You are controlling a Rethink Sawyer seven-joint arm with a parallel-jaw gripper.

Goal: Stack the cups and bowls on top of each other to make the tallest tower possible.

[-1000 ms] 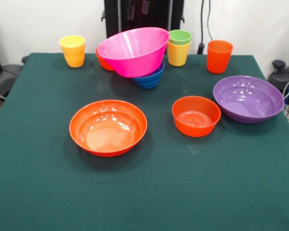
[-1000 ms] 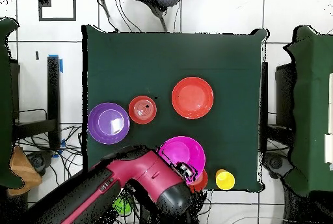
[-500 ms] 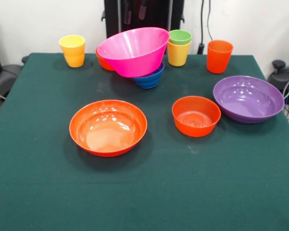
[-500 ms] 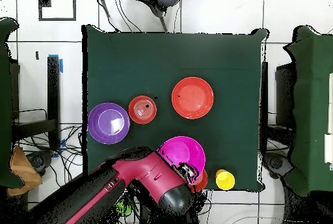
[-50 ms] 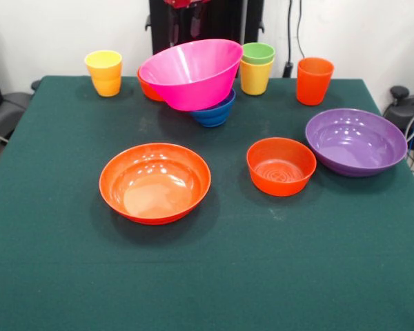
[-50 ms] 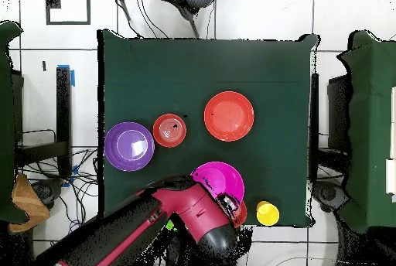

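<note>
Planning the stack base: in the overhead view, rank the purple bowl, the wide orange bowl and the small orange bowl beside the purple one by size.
1. Wide orange bowl and purple bowl: they look alike, so no ranking between them.
2. Small orange bowl: clearly smallest.

glossy plastic on matt cloth

the big pink plastic bowl (image 5: 190, 72), wide orange plastic bowl (image 5: 155, 182) and wide purple plastic bowl (image 5: 356, 141) shine with glossy highlights; the small orange plastic bowl (image 5: 281, 165) shows ringed ridges inside; the dark green cloth-covered table (image 5: 214, 276) looks matt, faintly scuffed.
</note>
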